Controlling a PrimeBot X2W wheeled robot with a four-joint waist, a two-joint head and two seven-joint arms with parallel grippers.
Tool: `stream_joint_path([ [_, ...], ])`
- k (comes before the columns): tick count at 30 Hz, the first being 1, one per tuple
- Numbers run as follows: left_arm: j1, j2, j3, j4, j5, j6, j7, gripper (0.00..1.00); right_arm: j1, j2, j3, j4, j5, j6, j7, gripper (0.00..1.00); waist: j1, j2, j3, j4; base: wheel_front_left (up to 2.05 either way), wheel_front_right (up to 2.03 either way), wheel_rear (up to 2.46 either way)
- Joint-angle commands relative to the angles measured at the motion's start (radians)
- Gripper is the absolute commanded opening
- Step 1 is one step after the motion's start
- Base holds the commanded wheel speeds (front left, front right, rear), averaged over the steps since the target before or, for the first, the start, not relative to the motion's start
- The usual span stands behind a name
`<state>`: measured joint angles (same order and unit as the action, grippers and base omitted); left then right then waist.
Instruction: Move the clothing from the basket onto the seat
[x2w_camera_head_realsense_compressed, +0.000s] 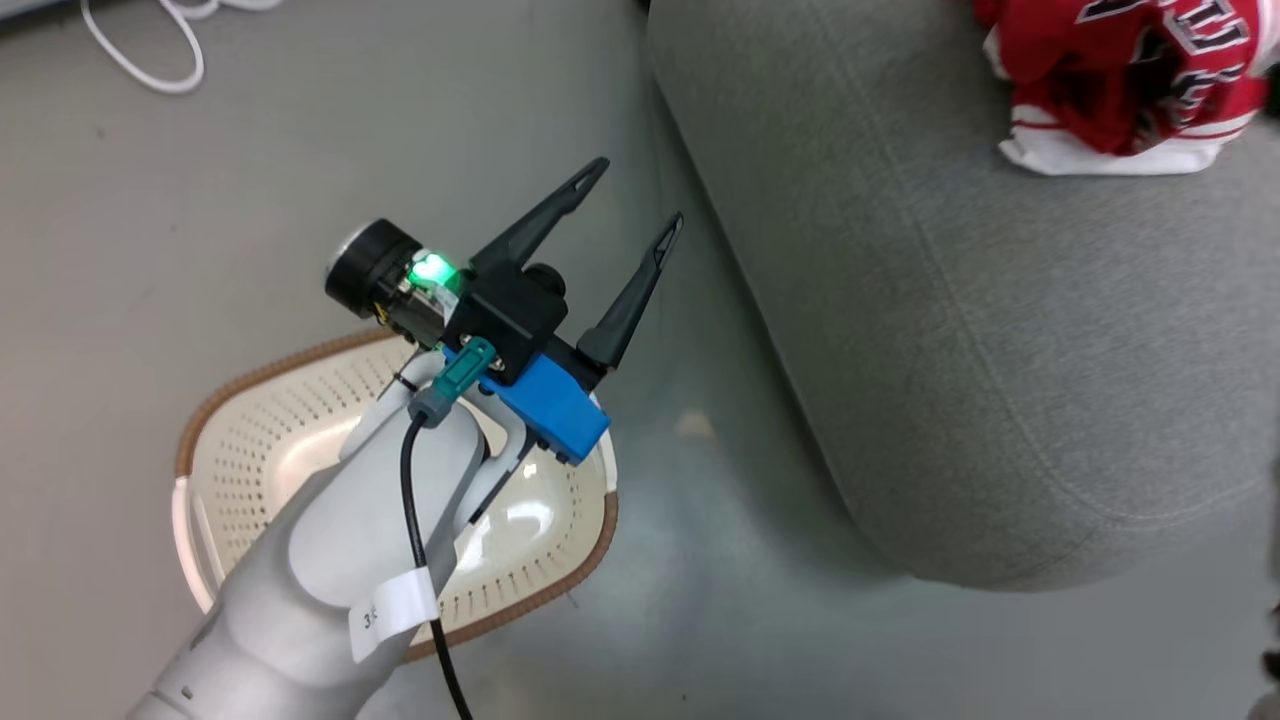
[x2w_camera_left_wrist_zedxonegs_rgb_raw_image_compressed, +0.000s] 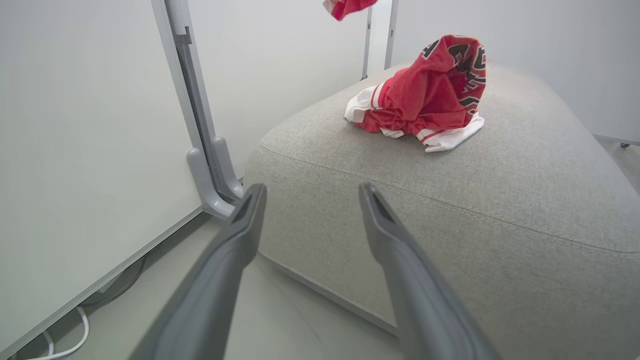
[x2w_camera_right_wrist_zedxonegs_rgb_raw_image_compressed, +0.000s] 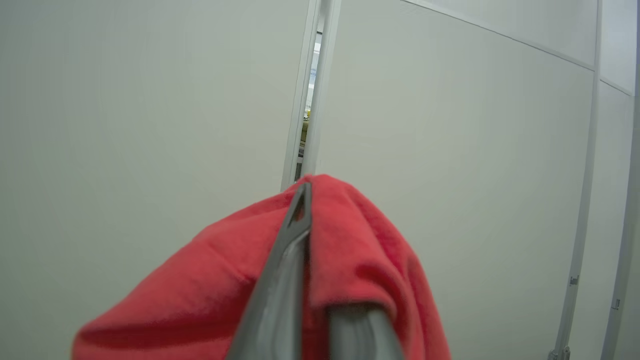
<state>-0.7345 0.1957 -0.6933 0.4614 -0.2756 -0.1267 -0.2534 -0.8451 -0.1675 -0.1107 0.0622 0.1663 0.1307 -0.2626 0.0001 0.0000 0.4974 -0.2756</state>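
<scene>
The cream basket with a brown rim stands on the floor at the lower left; my left forearm hides part of it, and the inside that shows is bare. Above it, my left gripper is open and holds nothing, pointing toward the light-grey seat. The red jersey with lettering lies crumpled on the seat's far part. In the left wrist view the open left gripper faces the seat and the jersey. My right gripper is shut on the plainer red piece, draped over its fingers.
A white cable loops on the floor at the far left. A pale wall panel with a grey post and foot stands beside the seat. A scrap of red cloth hangs high above the seat.
</scene>
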Motion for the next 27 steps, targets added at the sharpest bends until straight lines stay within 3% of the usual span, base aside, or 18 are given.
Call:
stream_joint_path([
  [1, -0.028, 0.012, 0.000, -0.008, 0.010, 0.004, 0.004, 1.00, -0.058, -0.031, -0.035, -0.006, -0.008, 0.000, -0.003, 0.00, -0.0001, 0.0000, 0.086, 0.024, 0.00, 0.00, 0.00],
  [7, -0.072, 0.020, -0.009, -0.035, 0.024, 0.005, 0.009, 1.00, -0.182, -0.160, -0.153, 0.054, 0.000, 0.000, -0.003, 0.00, -0.0001, 0.0000, 0.170, 0.045, 0.00, 0.00, 0.00],
  [12, -0.087, 0.025, -0.012, -0.050, 0.031, 0.012, 0.009, 1.00, -0.161, -0.218, -0.208, 0.162, -0.008, 0.000, -0.003, 0.00, -0.0001, 0.0000, 0.208, 0.051, 0.00, 0.00, 0.00],
  [17, -0.091, 0.035, -0.013, -0.052, 0.027, 0.011, 0.006, 1.00, -0.081, -0.201, -0.234, 0.281, -0.004, 0.000, -0.004, 0.00, -0.0001, 0.0000, 0.221, 0.047, 0.00, 0.00, 0.00],
  [27, -0.095, 0.036, -0.019, -0.045, 0.015, 0.014, 0.004, 1.00, 0.043, -0.138, -0.192, 0.436, -0.002, 0.000, -0.003, 0.00, -0.0001, 0.0000, 0.211, 0.047, 0.00, 0.00, 0.00],
])
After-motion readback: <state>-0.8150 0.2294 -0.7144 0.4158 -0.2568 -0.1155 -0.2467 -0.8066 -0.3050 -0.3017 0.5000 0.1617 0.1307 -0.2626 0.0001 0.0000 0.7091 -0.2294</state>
